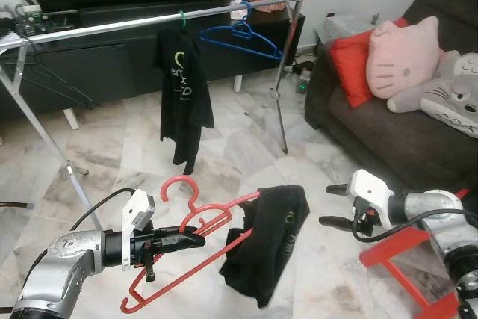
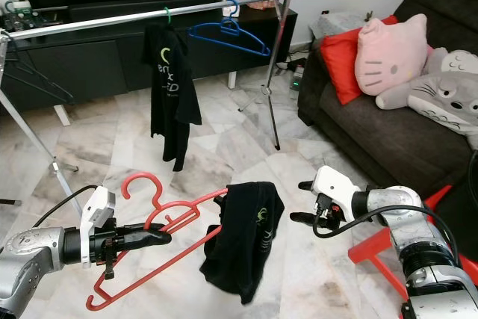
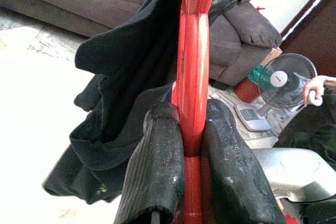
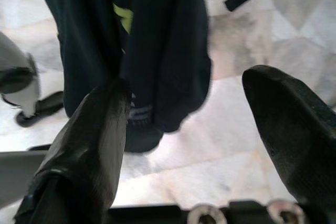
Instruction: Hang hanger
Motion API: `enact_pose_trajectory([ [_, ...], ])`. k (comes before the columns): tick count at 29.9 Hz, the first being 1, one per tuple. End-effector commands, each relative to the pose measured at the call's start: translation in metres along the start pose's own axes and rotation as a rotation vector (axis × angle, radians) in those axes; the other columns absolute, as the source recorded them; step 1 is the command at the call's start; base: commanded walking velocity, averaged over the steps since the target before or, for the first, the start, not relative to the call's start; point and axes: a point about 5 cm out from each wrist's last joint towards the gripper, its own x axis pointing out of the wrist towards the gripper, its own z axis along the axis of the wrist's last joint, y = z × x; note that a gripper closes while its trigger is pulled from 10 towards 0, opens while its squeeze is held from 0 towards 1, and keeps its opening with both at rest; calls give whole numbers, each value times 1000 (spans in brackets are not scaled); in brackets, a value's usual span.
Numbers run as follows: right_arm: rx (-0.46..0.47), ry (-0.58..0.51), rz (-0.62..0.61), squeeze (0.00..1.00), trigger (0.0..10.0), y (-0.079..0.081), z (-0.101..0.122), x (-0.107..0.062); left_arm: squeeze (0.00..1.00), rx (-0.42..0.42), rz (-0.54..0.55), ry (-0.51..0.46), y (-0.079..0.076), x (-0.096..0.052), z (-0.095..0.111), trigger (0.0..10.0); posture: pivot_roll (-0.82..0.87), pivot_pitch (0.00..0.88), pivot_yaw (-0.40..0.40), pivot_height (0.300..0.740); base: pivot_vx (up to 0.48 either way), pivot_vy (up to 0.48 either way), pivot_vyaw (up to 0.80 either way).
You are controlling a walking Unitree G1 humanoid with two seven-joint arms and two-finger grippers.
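Observation:
My left gripper (image 1: 190, 240) is shut on a red hanger (image 1: 216, 218) and holds it tilted above the floor, hook up. A black T-shirt (image 1: 269, 240) droops from the hanger's far end. In the left wrist view both fingers (image 3: 157, 171) pinch the red hanger (image 3: 191, 103). My right gripper (image 1: 336, 205) is open, just right of the shirt and apart from it; the right wrist view faces the black shirt (image 4: 152, 45). Behind stands a metal clothes rail (image 1: 149, 22) with a black T-shirt (image 1: 181, 87) on a green hanger and a bare blue hanger (image 1: 243, 39).
A dark sofa (image 1: 396, 125) with red, pink and grey cushions lies to the right. A red frame (image 1: 407, 259) stands under my right arm. A black TV cabinet (image 1: 97, 57) runs behind the rail. Rack legs (image 1: 280, 80) splay onto the marble floor.

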Motion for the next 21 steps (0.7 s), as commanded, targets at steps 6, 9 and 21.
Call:
enact_pose_trajectory([
  [6,56,13,57,0,10000,12,-11,10,0,48,-76,-50,-9,6,17,0,-32,0,-96,740,0,0,0],
  [9,60,16,57,0,10000,15,-11,16,0,48,-92,-52,-11,8,19,0,-28,0,-97,740,0,0,0],
  [21,118,-54,75,0,10000,24,-5,40,0,44,-138,-55,-17,17,20,0,-26,0,-95,740,0,0,0],
])
